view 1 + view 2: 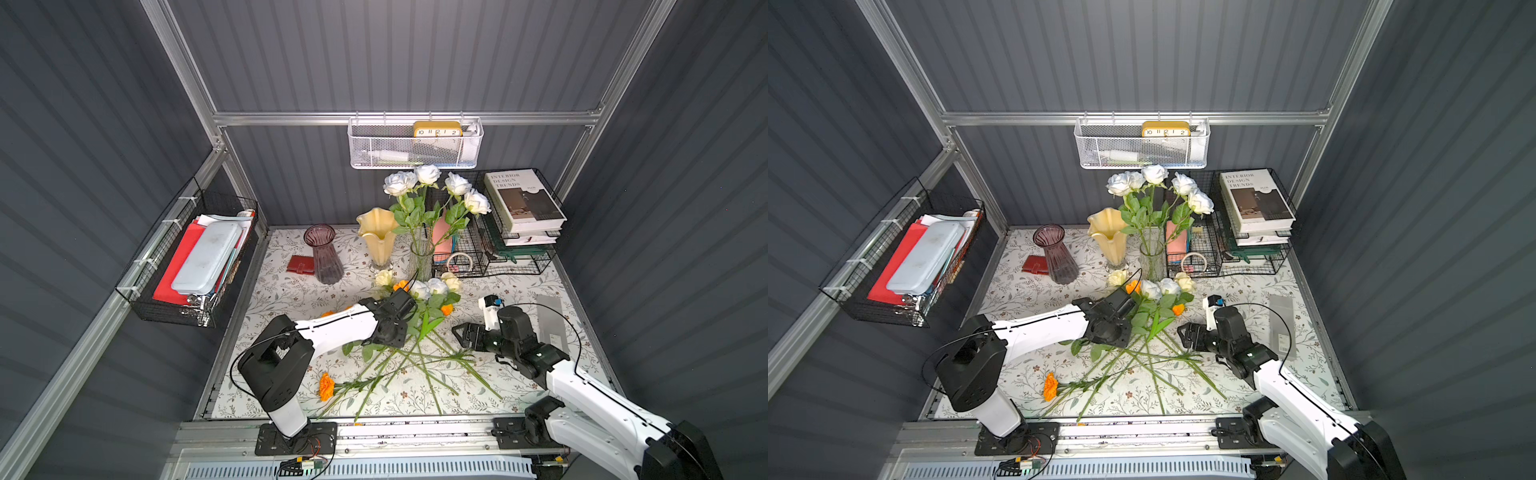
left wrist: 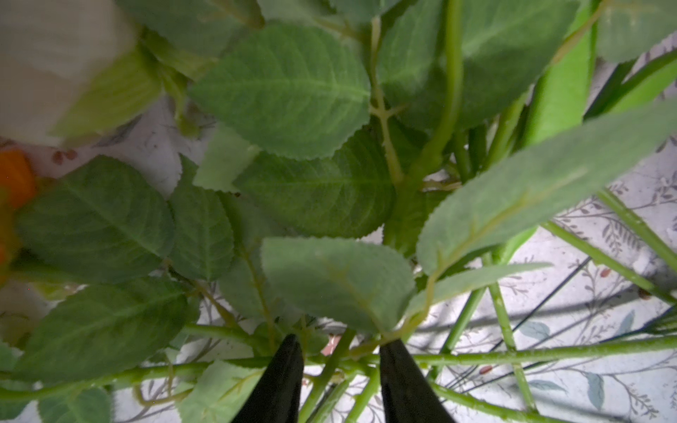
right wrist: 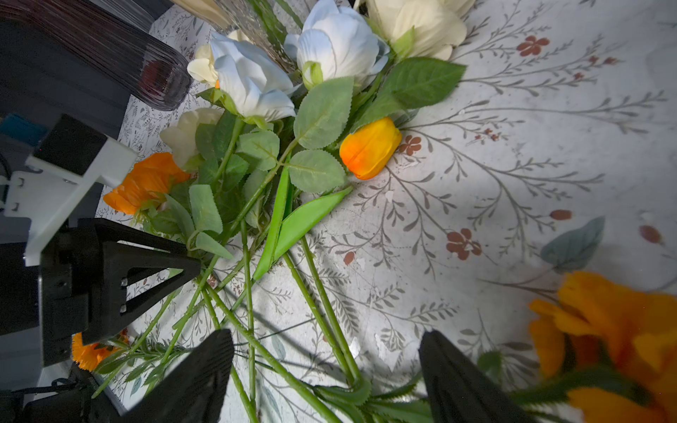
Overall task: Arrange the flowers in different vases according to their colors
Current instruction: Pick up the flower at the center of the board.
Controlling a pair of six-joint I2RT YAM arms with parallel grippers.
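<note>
Lying crossed, the flowers show green stems, serrated leaves and white, cream, orange blooms; left gripper fingers straddle stems with clearance, right gripper fingers spread wide

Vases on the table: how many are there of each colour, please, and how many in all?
smoky-purple vase: 1
cream-yellow vase: 1
clear glass vase: 1
Total: 3

top views: high, looking down, whole table | wrist views: close, sharing flowers; left seemingly nearest
</note>
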